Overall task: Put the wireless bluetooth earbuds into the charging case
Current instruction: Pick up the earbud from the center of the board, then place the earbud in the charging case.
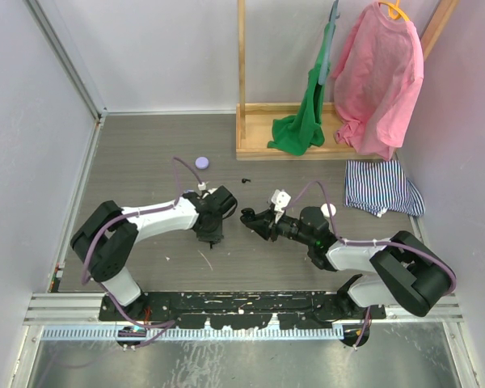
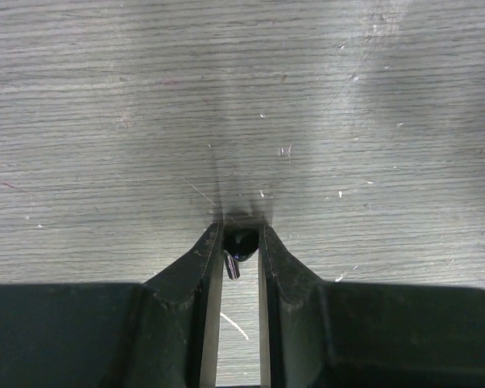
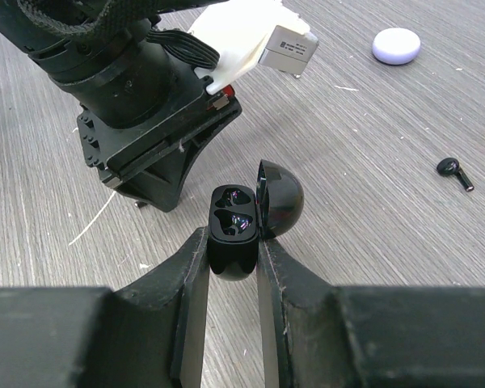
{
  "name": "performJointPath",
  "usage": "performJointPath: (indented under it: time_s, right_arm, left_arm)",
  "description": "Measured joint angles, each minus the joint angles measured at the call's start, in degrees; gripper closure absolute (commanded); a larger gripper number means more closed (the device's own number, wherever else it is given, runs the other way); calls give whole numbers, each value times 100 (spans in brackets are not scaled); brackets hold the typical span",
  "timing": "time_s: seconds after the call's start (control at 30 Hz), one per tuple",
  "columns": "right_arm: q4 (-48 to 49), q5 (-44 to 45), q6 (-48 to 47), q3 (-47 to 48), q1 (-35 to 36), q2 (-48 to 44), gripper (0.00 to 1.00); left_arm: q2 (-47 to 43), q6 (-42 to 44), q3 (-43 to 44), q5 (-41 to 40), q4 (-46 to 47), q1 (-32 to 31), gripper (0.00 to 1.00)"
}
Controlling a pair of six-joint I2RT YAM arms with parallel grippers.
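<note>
Near the worktop (image 2: 226,97) centre our left tool (image 2: 241,233) pinches a black earbud (image 2: 242,242). Just beside, our right tool (image 3: 232,246) grips the open charging case (image 3: 233,226), the left wrist (image 3: 137,89) crowding it. Beyond lie a loose earbud (image 3: 454,170), a lilac puck (image 3: 396,46), then a clothes rack (image 1: 250,129) at the far edge.

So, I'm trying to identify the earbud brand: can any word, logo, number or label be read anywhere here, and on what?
None can be read.
The black charging case, open in the right gripper, shows no brand.
The lilac case and the loose black earbud show no marking; the white module on the left wrist has print too small to make out.
The pink shirt shows no print.
</note>
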Motion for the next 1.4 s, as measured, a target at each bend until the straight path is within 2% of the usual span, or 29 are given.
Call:
performJointPath:
  time_s: [0.4, 0.97, 1.4]
  right_arm:
    - [17, 4, -61, 2, 94, -2, 93]
    - [555, 345, -192, -111, 181, -46, 94]
    - [1119, 455, -144, -129, 197, -109, 94]
  left_arm:
    - [-632, 76, -566, -393, 415, -107, 93]
    - [-2218, 1047, -872, -1082, 1838, -337, 94]
    - [-3440, 1711, -1167, -861, 3169, -404, 94]
